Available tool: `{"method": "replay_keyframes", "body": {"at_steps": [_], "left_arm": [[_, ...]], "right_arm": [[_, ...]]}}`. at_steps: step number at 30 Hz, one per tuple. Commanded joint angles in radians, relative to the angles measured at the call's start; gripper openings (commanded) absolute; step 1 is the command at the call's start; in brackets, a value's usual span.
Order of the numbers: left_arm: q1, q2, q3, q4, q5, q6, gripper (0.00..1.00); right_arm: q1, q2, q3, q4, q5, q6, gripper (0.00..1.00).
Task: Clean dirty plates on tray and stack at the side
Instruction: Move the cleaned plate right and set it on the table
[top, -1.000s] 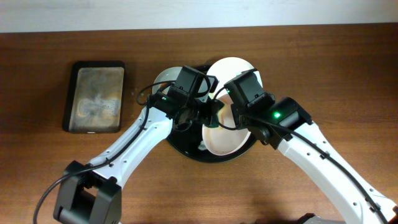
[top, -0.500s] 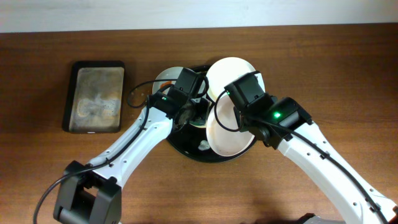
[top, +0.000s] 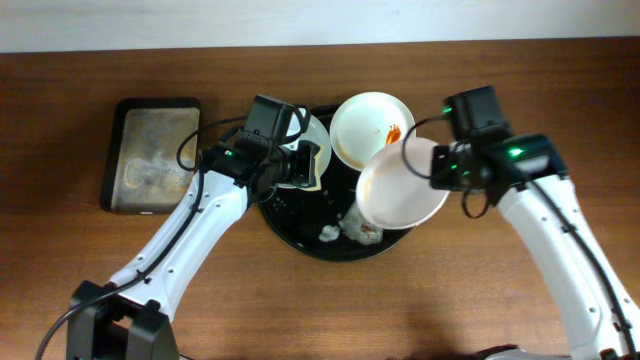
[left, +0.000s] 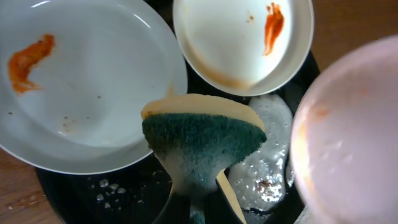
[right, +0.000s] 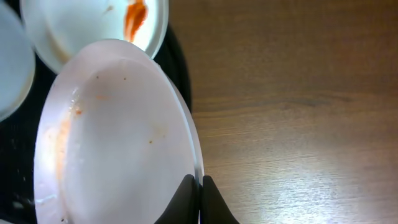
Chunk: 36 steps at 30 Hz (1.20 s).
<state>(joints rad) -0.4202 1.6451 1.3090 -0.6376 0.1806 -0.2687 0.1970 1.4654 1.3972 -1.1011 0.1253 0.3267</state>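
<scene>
Three white plates show. One with an orange smear lies at the back of the round black tray. Another smeared plate lies on the tray's left side, partly under my left arm. My left gripper is shut on a yellow-green sponge and hovers over the tray between the plates. My right gripper is shut on the rim of the third plate, which hangs tilted over the tray's right edge with a faint orange trace on it.
A rectangular black tray with a wet, soapy bottom sits at the left. Foam and crumbs lie on the round tray's floor. Bare wooden table stretches to the right of the held plate.
My right gripper has carried its plate to the right, away from the tray's middle. The left gripper has drawn back to the left with the sponge.
</scene>
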Motion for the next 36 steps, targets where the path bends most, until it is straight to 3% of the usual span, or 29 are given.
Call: {"method": "replay_keyframes", "body": {"at_steps": [1,13,21,31,36], "left_arm": [[0.003,-0.020,-0.003,0.000,0.034,0.016,0.03],[0.003,-0.020,-0.003,0.000,0.045,0.016,0.03],[0.003,-0.020,-0.003,0.000,0.064,0.016,0.03],[0.003,-0.020,-0.003,0.000,0.079,0.016,0.03],[0.003,-0.020,-0.003,0.000,0.079,0.016,0.03]], "right_arm": [[-0.101,0.000,0.029,0.015,-0.103,-0.008,0.04],[-0.644,0.016,0.029,0.254,-0.303,0.005,0.04],[-0.880,0.167,0.029,0.433,-0.299,0.074,0.04],[-0.957,0.446,0.029,0.718,-0.306,0.076,0.04],[-0.955,0.484,0.029,0.842,-0.299,0.083,0.04]]}}
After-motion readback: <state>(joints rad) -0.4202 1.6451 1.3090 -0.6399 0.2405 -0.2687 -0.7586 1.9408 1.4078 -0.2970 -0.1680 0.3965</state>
